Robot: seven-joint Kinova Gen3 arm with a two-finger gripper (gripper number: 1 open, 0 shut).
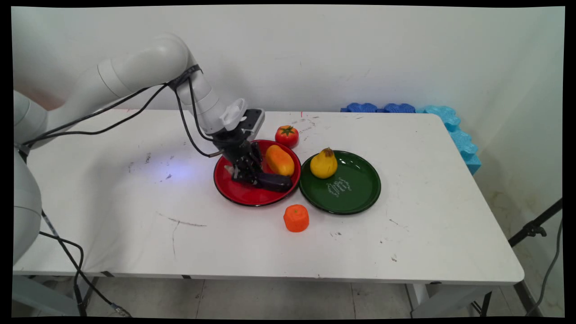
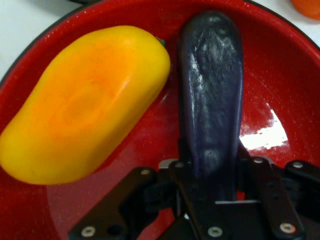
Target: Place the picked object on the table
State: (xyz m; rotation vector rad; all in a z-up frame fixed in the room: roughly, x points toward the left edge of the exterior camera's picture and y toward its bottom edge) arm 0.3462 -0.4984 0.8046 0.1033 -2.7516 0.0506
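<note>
White table point(image 1: 135, 234), red plate point(image 2: 280, 65): the gripper point(image 2: 212, 185) pinches a dark eggplant point(image 2: 212, 90) around its middle. Held there, it could pivot or slip, nudging the mango point(image 2: 85, 100) just beside it.

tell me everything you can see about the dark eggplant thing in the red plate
The eggplant is a long, rounded, dark purple-black piece with a dull, scuffed, plastic-looking skin. It lies flat in the red plate, next to the yellow-orange mango; whether they touch is unclear. Its middle sits between the fingers of the claw, which looks closed on it; one end points toward the plate's rim.
</note>
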